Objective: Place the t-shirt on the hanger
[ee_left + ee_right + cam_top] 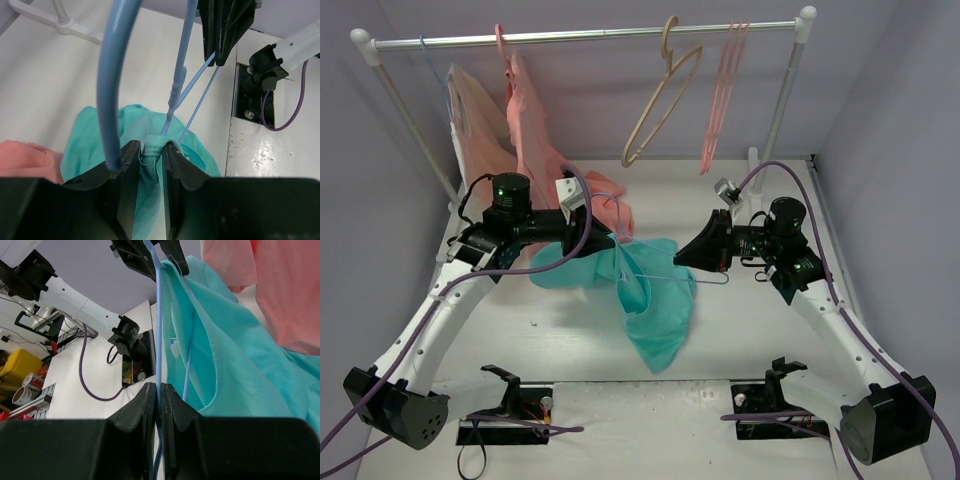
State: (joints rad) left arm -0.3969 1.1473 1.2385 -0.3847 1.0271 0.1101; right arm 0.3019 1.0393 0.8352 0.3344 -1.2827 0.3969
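Note:
The teal t-shirt (655,300) hangs bunched between the two arms above the table, its lower part drooping down. My left gripper (610,228) is shut on its folded collar; in the left wrist view the fabric (95,135) fills the gap between the jaws of that gripper (151,150). The thin light-blue hanger (700,279) runs through the shirt's neck, its hook (107,75) curving just behind the left fingers. My right gripper (685,258) is shut on the hanger's wire (159,315). In the right wrist view that gripper (160,387) has the t-shirt (225,350) draped to its right.
A white clothes rail (590,37) spans the back. On it hang a pale peach garment (480,115), a salmon-pink garment (535,130), a beige hanger (660,110) and thin pink hangers (720,100). The pink cloth trails down close behind the left gripper.

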